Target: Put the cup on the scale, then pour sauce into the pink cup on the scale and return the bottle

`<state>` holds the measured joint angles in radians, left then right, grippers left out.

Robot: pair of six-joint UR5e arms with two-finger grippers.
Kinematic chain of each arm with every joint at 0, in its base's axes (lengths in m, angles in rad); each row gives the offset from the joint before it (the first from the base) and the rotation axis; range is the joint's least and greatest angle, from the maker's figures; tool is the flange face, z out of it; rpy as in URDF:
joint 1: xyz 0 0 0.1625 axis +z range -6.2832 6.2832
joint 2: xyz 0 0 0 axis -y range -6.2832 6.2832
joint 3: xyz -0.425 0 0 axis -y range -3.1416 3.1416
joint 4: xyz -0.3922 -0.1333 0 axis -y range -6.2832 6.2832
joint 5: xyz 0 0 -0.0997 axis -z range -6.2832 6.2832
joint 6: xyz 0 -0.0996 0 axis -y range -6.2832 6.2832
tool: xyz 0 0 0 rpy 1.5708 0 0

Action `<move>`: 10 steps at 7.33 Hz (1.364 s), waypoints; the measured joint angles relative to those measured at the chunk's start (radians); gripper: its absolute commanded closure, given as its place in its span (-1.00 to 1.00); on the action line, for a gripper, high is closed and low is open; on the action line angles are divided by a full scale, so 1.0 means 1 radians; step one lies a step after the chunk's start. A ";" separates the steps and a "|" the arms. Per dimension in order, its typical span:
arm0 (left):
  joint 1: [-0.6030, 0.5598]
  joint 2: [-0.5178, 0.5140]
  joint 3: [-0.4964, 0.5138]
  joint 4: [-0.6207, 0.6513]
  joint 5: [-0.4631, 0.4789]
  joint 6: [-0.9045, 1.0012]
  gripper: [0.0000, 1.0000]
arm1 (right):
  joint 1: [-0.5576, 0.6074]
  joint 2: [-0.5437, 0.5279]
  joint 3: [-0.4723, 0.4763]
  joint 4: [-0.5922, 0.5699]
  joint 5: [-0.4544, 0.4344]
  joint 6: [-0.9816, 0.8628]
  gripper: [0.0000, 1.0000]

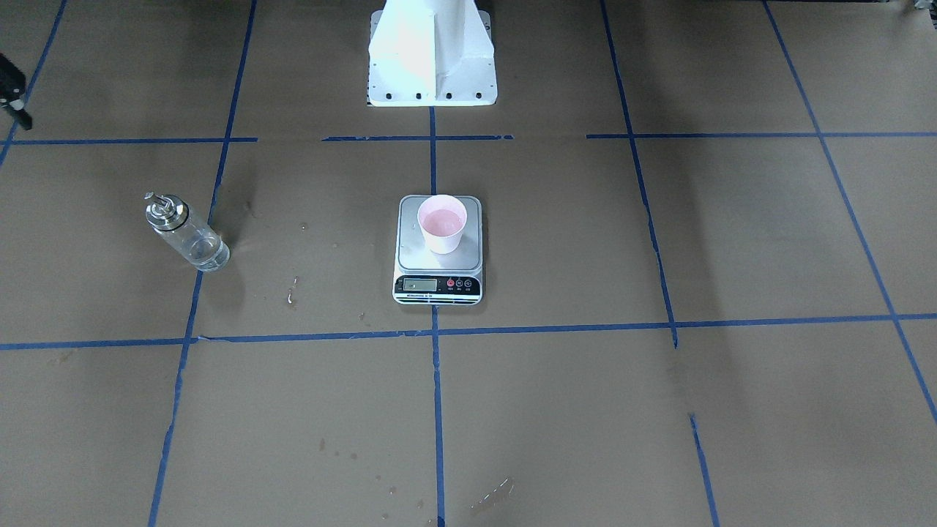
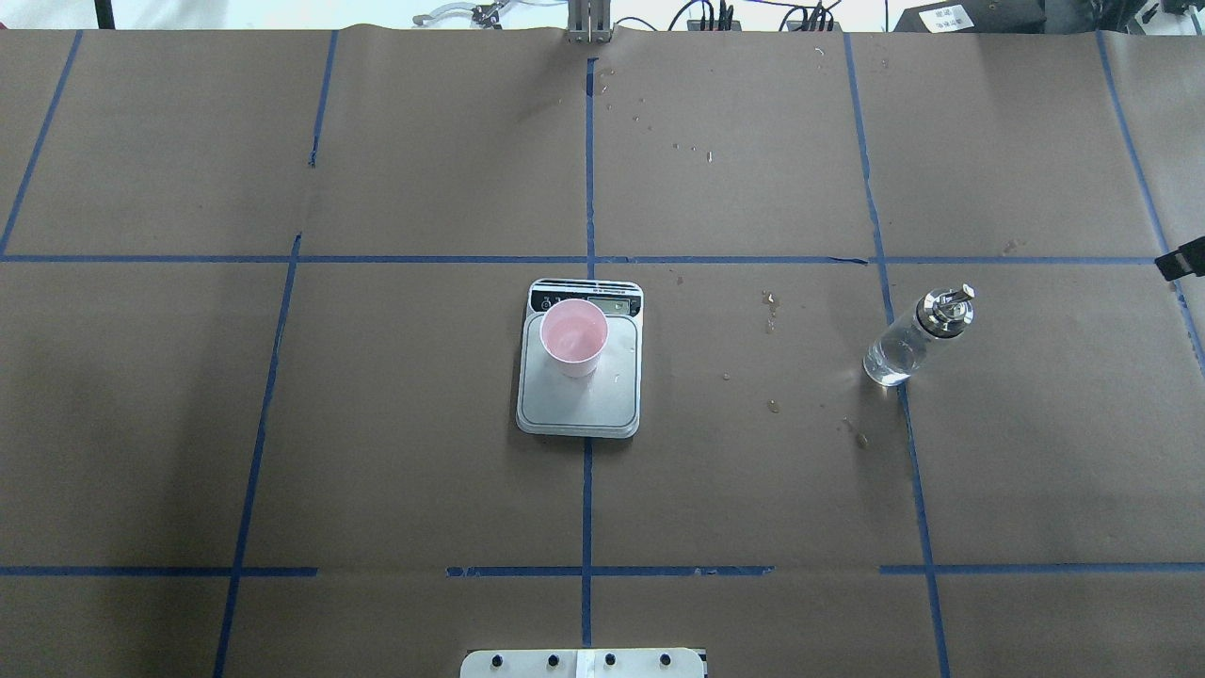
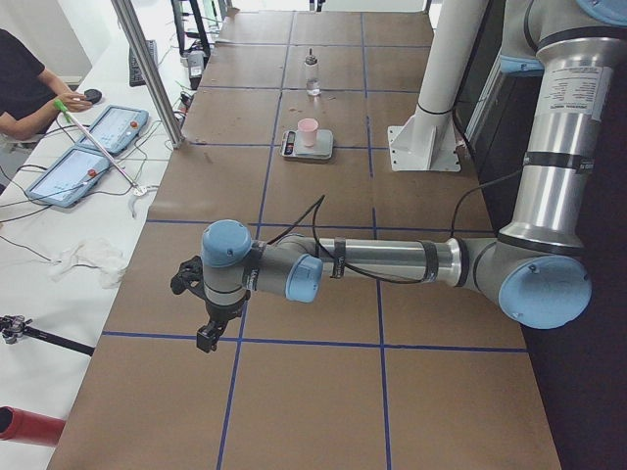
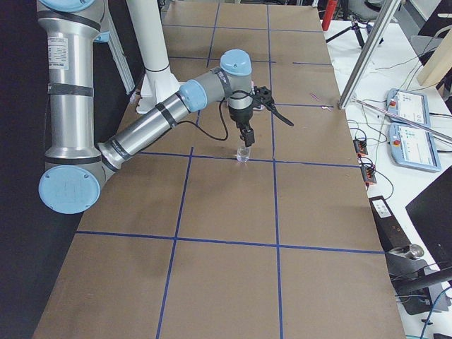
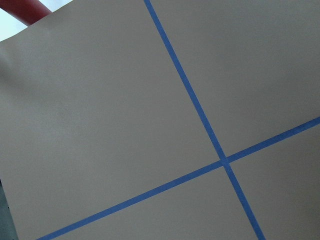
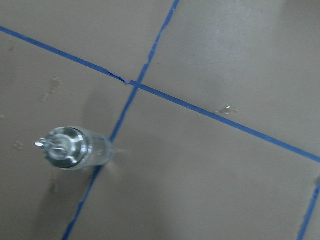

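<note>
The pale pink cup [image 1: 442,223] stands upright on the steel platform of the scale [image 1: 410,249] at the table's middle; in the overhead view the cup [image 2: 573,337] sits toward the display end of the scale [image 2: 579,405]. The clear glass bottle [image 2: 915,339] with its metal cap stands upright and alone to the robot's right, clear sauce faintly visible low inside. Seen from the right wrist, the bottle [image 6: 75,147] is below and to the left. My right gripper [image 4: 245,135] hangs apart from it; it is open. My left gripper [image 3: 211,328] hovers far from the scale, open.
The white robot base [image 1: 432,55] stands behind the scale. Blue tape lines grid the brown paper, with small wet spots [image 2: 772,306] between scale and bottle. Beside the table a seated person [image 3: 24,83], tablets [image 3: 108,127] and a slanted metal post [image 3: 147,69] occupy a white bench.
</note>
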<state>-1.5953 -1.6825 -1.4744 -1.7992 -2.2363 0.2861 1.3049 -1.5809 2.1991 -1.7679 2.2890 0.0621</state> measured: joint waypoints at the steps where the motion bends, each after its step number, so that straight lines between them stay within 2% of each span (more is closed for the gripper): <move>1: 0.000 0.000 0.001 0.005 -0.002 0.000 -1.00 | 0.065 0.012 -0.079 -0.020 0.003 -0.146 -1.00; 4: 0.000 0.013 0.004 0.010 -0.003 -0.001 -1.00 | 0.224 -0.021 -0.294 -0.028 0.034 -0.422 -1.00; 6: -0.001 0.023 0.008 0.011 -0.003 0.000 -1.00 | 0.248 -0.096 -0.383 -0.016 0.016 -0.437 -1.00; 8: -0.001 0.030 0.014 0.011 -0.003 0.000 -1.00 | 0.251 -0.096 -0.472 0.042 0.002 -0.428 -1.00; 10: -0.001 0.030 0.017 0.021 -0.003 -0.001 -1.00 | 0.262 -0.093 -0.493 0.069 0.000 -0.397 -1.00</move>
<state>-1.5958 -1.6523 -1.4573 -1.7781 -2.2393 0.2855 1.5665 -1.6738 1.7056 -1.6991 2.2894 -0.3352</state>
